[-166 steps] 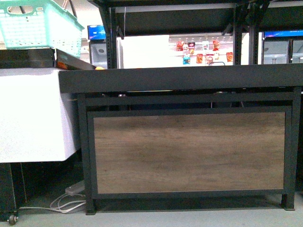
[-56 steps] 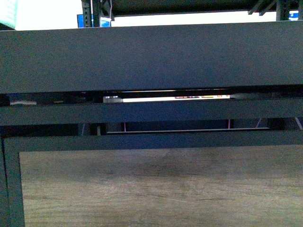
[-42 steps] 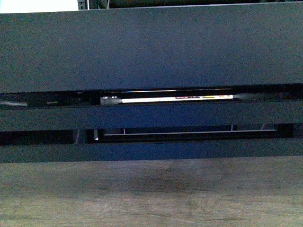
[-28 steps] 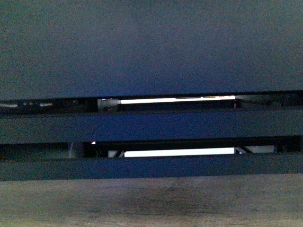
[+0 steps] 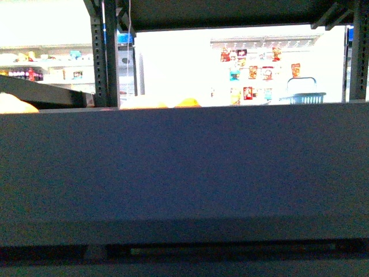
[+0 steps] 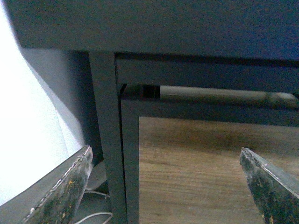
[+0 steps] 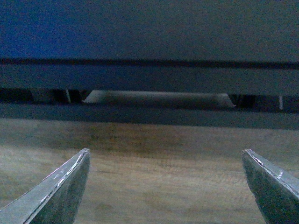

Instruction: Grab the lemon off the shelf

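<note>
Shelf (image 5: pixel 184 190): black front rim (image 5: pixel 259 144) fills most of front view. Upright (image 5: pixel 104 52) rises behind rim. Orange-yellow fruit tops (image 5: pixel 167 104) peek just over rim, right of upright. Wood panel (image 7: pixel 154 177) sits below rim.

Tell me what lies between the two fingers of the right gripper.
Nothing: the right gripper is open and the gap is bare. The right wrist view shows only the dark rim, frame bars and wood-look panel of the shelf behind it.

Blocked down low by the shelf (image 5: pixel 184 167) rim; wide open above it, just right of the upright (image 5: pixel 105 52).
</note>
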You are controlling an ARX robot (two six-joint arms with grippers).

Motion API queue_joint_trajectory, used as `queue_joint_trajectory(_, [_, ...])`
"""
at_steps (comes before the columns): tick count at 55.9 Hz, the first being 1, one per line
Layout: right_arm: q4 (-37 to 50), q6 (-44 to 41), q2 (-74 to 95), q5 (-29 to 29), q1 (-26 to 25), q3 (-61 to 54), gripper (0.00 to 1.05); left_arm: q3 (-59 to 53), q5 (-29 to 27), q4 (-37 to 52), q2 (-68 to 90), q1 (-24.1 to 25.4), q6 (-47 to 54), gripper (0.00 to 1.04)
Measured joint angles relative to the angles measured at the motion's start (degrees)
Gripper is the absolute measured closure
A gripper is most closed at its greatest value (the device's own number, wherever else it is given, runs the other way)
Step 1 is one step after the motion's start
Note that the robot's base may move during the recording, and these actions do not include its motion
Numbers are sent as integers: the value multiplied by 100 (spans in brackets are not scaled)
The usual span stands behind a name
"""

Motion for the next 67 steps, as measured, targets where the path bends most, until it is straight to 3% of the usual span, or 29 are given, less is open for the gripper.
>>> queue_joint_trajectory(67, [0,7,2,2,0,0,7,0,-2,0,0,0,-2,8])
